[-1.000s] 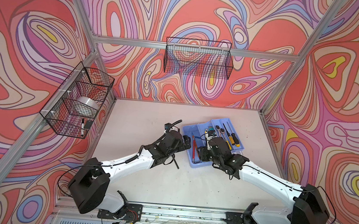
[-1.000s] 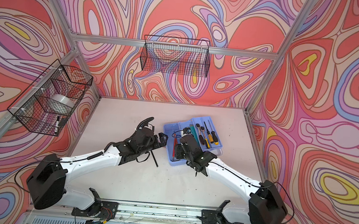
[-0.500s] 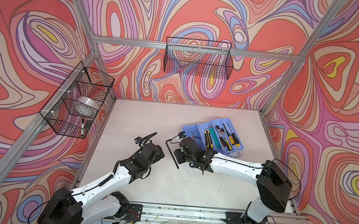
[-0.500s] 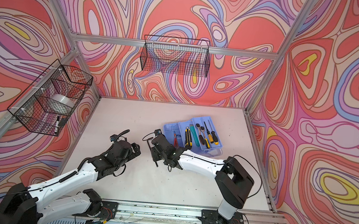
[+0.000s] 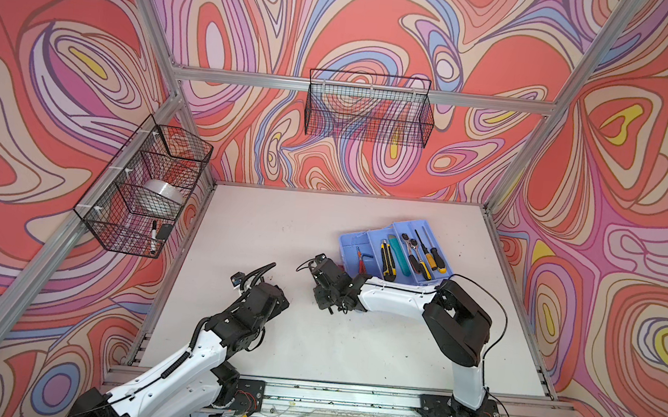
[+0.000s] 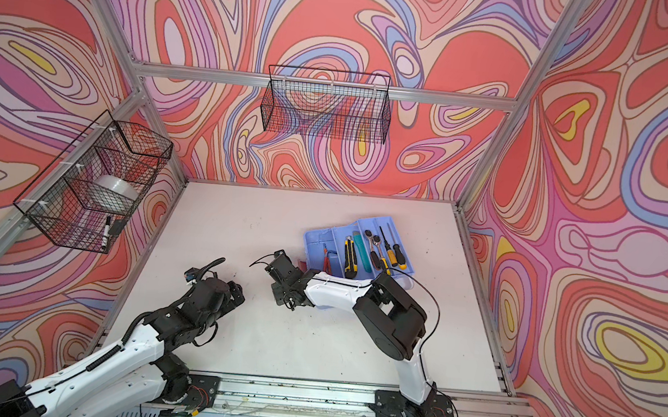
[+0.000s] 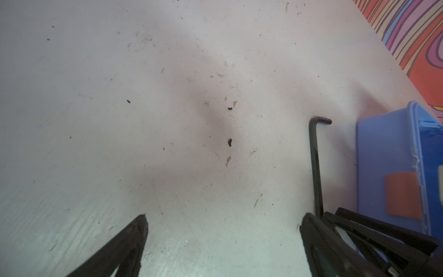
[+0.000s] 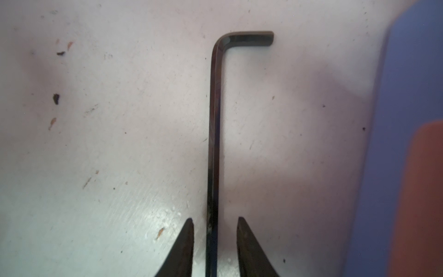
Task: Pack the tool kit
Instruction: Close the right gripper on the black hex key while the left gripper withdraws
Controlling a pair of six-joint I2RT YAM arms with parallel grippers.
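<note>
While the blue tray (image 5: 349, 245) of the tool kit sits at about 2 o'clock on the table (image 5: 310, 353), with tools (image 5: 386, 259) lying in its slots, one hex key (image 8: 214, 134) lies outside it. The key is flat on the table, just beside the tray's end wall but not touching it. Its long shaft runs alongside that wall, and its short bent leg points toward the tray.

The right gripper (image 8: 214, 219) stands over the plain end of the shaft with one finger on each side. Its jaws are narrow, and a sliver of table shows on either side of the steel — so it is not yet gripping and holds nothing. Squeezing across the shaft looks like the step in hand; from there the tray lies toward 2 o'clock.

The left gripper (image 7: 223, 218) hangs at roughly 9 o'clock from the right one, its jaws spread wide and empty — the right arm is plainly the nearer.
</note>
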